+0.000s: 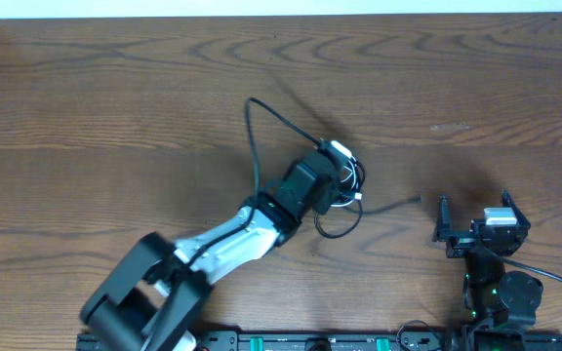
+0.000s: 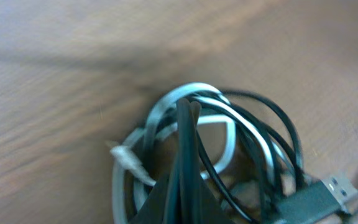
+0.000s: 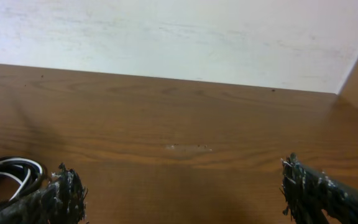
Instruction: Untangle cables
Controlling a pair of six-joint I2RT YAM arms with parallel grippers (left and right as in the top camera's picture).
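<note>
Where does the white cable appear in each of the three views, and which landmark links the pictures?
Overhead: the white cable lies coiled near the picture's centre.
Left wrist: the white cable fills the middle, looped among black cables.
Right wrist: the white cable shows only at the bottom left corner.
Shared landmark: the wooden table.

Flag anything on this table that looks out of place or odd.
The cables: black and white cords tangled in one bundle held above the table, a black loop straying toward the near edge. The left gripper is shut inside the coil. Nothing spilled or damaged.
</note>
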